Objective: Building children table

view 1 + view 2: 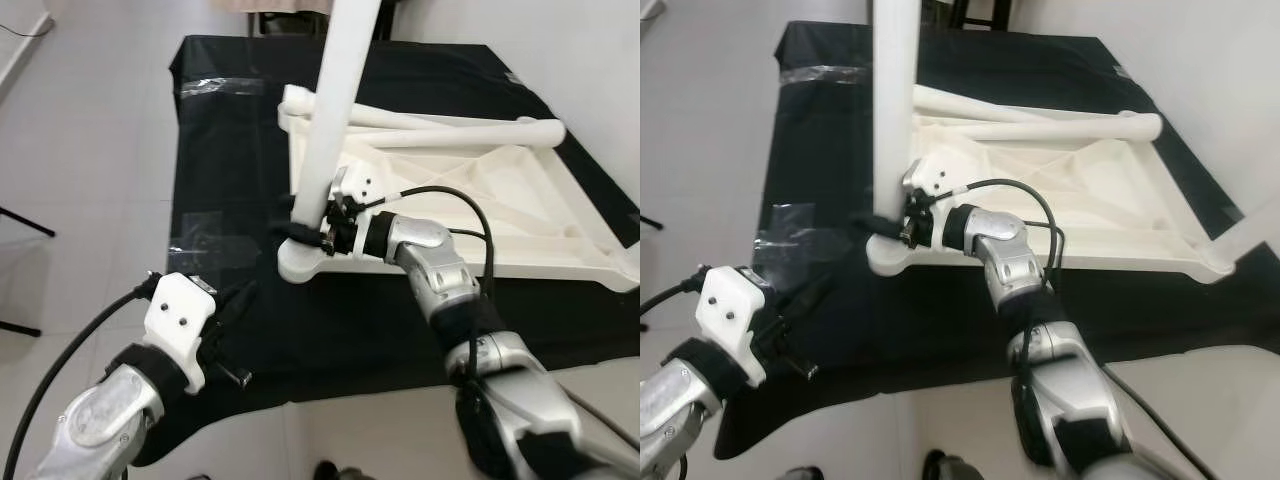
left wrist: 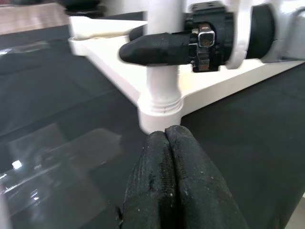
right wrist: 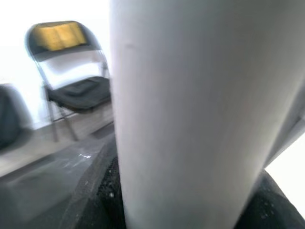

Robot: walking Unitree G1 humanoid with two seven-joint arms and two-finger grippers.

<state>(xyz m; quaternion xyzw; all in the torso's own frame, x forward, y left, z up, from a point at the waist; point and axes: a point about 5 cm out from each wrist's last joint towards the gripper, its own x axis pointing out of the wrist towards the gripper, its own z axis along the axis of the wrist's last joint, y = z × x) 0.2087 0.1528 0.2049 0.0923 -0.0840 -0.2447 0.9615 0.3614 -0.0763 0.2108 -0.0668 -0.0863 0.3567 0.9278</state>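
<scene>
1. Left eye view, right arm: reaches forward and inward from the near right, elbow bent, wrist turned toward the robot's left. Right pincer [image 1: 303, 232] is pinching the upright leg [image 1: 335, 110] low down, one black finger on each side of the tube.
2. Upright leg: white round tube, tilted slightly, its foot seated in the near-left corner socket [image 1: 303, 262] of the table top panel [image 1: 480, 205].
3. Table top panel: white, lying underside up with ribs showing, on the black cloth [image 1: 230, 150] that covers the tabletop; it fills the right half, its near edge well back from the tabletop's near edge.
4. Loose legs [image 1: 450, 130]: white tubes lying across the panel's far edge, pointing toward the far-right corner.
5. Left arm: raised at the near-left corner of the tabletop, forearm angled up and inward. Left pincer [image 2: 171, 171] has its fingers pressed together, holding nothing, well above the cloth and near the corner socket, apart from it.
6. Clear tape patches [image 1: 215, 87]: stuck on the cloth along the left edge.
7. Right wrist view: folding chair [image 3: 71, 81], dark seat, yellowish back, standing beyond the leg.
</scene>
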